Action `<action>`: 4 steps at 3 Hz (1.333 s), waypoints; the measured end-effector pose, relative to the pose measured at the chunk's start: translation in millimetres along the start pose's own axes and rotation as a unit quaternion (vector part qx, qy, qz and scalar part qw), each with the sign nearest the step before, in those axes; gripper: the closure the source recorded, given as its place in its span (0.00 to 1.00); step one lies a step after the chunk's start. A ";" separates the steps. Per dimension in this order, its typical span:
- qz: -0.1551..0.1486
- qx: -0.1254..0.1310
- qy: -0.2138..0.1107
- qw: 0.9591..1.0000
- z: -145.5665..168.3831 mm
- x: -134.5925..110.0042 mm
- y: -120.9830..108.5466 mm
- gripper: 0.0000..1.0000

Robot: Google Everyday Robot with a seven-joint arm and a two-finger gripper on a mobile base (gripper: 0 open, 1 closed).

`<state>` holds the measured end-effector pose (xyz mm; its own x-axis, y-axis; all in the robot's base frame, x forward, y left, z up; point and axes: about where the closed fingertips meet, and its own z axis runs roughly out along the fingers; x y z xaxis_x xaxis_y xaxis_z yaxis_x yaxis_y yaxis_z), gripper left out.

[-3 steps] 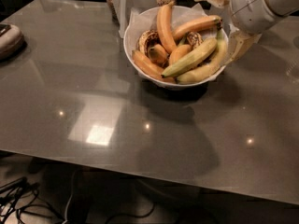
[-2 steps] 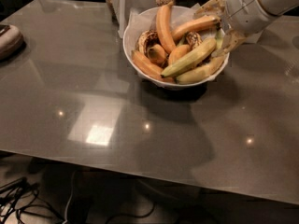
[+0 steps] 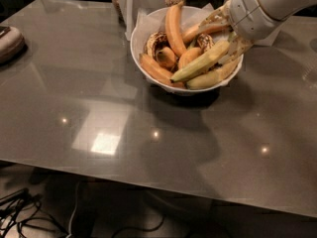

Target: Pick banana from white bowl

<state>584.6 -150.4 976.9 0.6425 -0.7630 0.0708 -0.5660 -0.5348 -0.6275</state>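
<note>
Fingers [image 3: 216, 19] of gripper [image 3: 227, 33] stood spread at white bowl [image 3: 134, 48] right rim, astride banana [image 3: 200, 63]; ripe bananas [image 3: 173, 26] crowded alongside; gripper sat lower than before

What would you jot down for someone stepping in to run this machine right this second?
Gripper: low over the right side of the white bowl, at the upper right end of the banana; it has no hold yet.
Banana: in the bowl, lying on the other bananas, slanting up to the right.
Done: the arm has reached the bowl.
Left: close the fingers on the banana, then lift the banana clear of the bowl.
</note>
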 end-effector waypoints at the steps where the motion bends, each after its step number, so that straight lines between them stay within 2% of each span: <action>1: -0.009 -0.015 -0.010 1.000 10.8 -3.1 3.0 0.48; 4: -0.011 -0.024 -0.026 0.999 27.7 -5.8 5.6 0.46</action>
<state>592.0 -138.9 951.5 0.6808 -0.7312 0.0428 -0.5747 -0.5696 -0.5876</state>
